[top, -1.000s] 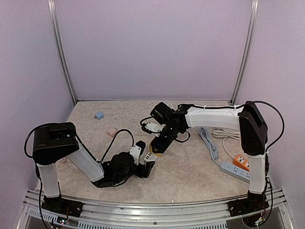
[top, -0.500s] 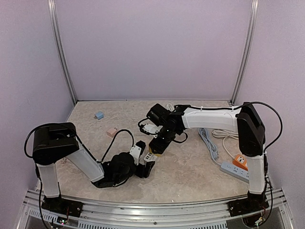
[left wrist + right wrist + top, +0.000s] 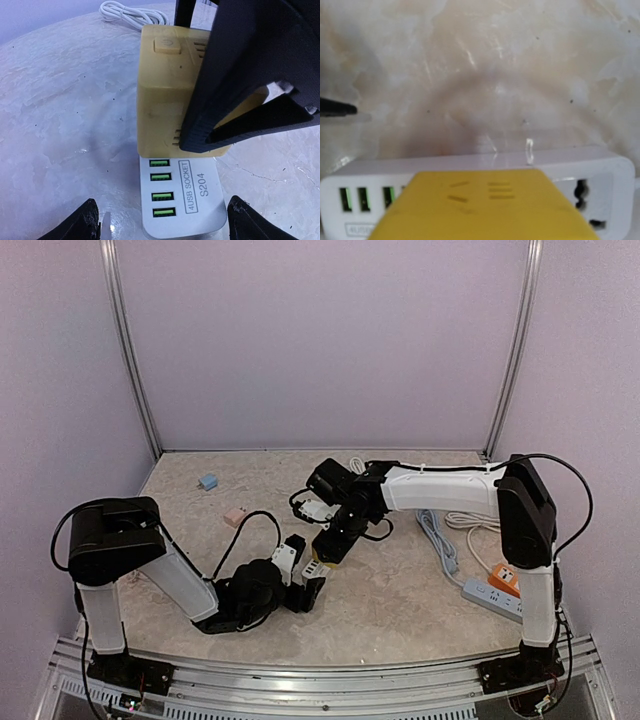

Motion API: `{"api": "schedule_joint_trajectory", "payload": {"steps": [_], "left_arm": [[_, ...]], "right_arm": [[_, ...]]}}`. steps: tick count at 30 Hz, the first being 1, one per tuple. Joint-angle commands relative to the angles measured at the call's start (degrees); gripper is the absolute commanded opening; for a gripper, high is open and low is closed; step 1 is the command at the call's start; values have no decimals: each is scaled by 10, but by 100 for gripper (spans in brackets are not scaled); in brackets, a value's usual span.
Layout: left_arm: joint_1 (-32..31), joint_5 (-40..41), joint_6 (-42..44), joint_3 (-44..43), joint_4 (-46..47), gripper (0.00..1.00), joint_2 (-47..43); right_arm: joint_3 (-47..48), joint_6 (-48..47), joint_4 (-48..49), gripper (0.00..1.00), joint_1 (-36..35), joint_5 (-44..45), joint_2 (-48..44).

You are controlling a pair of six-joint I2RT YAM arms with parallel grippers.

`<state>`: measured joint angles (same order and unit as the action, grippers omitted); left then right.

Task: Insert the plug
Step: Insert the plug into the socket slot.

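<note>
While pale lilac walls [image 3: 320, 340] and two metal posts [image 3: 130, 360] are closing in the back of the cell, a beige, marble-patterned table [image 3: 400, 610] is carrying everything. A small blue piece [image 3: 208, 481] and a small pink piece [image 3: 236, 517] are lying apart at the left rear. Along the right side a grey power strip [image 3: 482, 592] is lying with an orange plug [image 3: 506, 580] on it, near a coiled white cable [image 3: 475, 520].

The left arm is lying low across the front of the table, its forearm running toward the middle. The left gripper [image 3: 164, 219] is gaping wide, its fingertips [image 3: 85, 222] standing on either side of the near end of a white USB socket strip [image 3: 182, 200], only the left one clearly apart from it. The right arm is rising from its base and reaching far across to the left, wrist bent down over the same strip. The right gripper [image 3: 337, 540] is clamping the yellow plug [image 3: 165, 95] between its black fingers. The plug is sitting on top of the white strip, just behind the four green USB ports, at the middle of the table. Whether its pins are fully home cannot be told.
</note>
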<state>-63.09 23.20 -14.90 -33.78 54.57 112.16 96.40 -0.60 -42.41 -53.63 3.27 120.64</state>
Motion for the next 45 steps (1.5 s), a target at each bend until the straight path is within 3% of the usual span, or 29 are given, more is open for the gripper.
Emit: {"api": "schedule_joint_trajectory", "payload": {"steps": [1, 17, 20, 26, 27, 29, 45], "left_arm": [[-4, 8, 9, 6, 7, 84, 12], [-7, 11, 11, 6, 9, 84, 13], [-7, 12, 11, 7, 9, 84, 13], [-7, 14, 11, 8, 10, 84, 12], [-8, 14, 11, 8, 10, 84, 13], [-8, 14, 11, 7, 10, 84, 14], [-8, 15, 11, 6, 11, 84, 16]], "right_arm": [[-14, -5, -23, 4, -4, 10, 59], [27, -14, -35, 44, 13, -7, 18], [31, -15, -34, 55, 15, -14, 10], [30, -15, -25, 64, 18, -24, -4], [30, -14, -24, 74, 19, -25, -6], [29, -12, -21, 77, 20, -22, -9], [28, -5, -9, 78, 26, -51, -39]]}}
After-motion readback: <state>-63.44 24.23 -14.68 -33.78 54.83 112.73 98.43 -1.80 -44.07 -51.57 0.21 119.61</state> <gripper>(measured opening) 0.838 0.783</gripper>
